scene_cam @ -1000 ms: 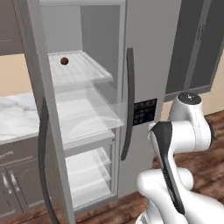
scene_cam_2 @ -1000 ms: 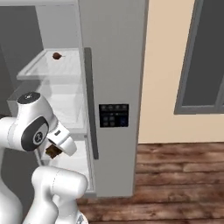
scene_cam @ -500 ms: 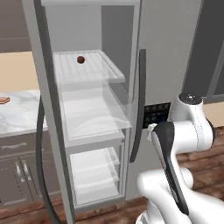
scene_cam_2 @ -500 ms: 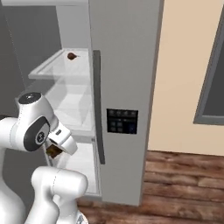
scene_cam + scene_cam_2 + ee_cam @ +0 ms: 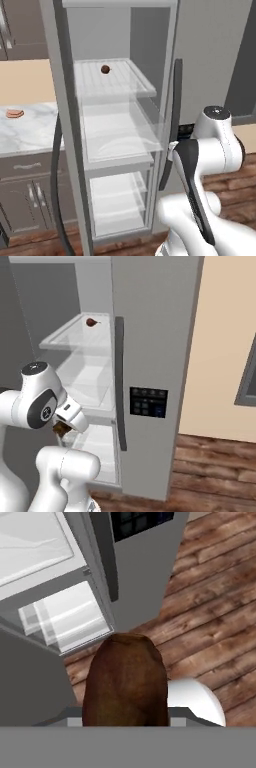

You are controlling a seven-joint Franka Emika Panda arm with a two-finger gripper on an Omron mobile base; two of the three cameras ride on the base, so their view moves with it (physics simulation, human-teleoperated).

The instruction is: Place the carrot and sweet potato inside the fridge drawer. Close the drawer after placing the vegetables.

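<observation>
Close under the hand camera, the sweet potato (image 5: 125, 679) sits as a dark brown, rough-skinned lump, upright between the sides of the claw (image 5: 125, 719). The claw is clamped on it, though the fingertips themselves are covered by the lump. From the right base view the same brown piece (image 5: 62, 429) peeks out below the white wrist, level with the fridge's lower compartments and just in front of the open fridge.

On the fridge's left side the door stands open, its dark handle (image 5: 56, 190) hanging at the left of the left base view. Inside, the ribbed white shelf (image 5: 112, 80) carries a small round reddish-brown ball (image 5: 105, 69), which also shows near the back of that shelf from the right (image 5: 91, 322). Directly beneath it lies the fridge drawer (image 5: 120, 131), a clear glassy bin across the compartment's width; whether it is pulled out cannot be told. Lower clear bins (image 5: 117, 200) sit below.

Beside the opening, the closed right door bears a dark control panel (image 5: 147, 402) and a long dark handle (image 5: 120, 383). To the fridge's left, a marble table (image 5: 27, 132) holds a flat pink-tan food piece (image 5: 15, 113). Wooden floor (image 5: 215, 602) spreads beneath.
</observation>
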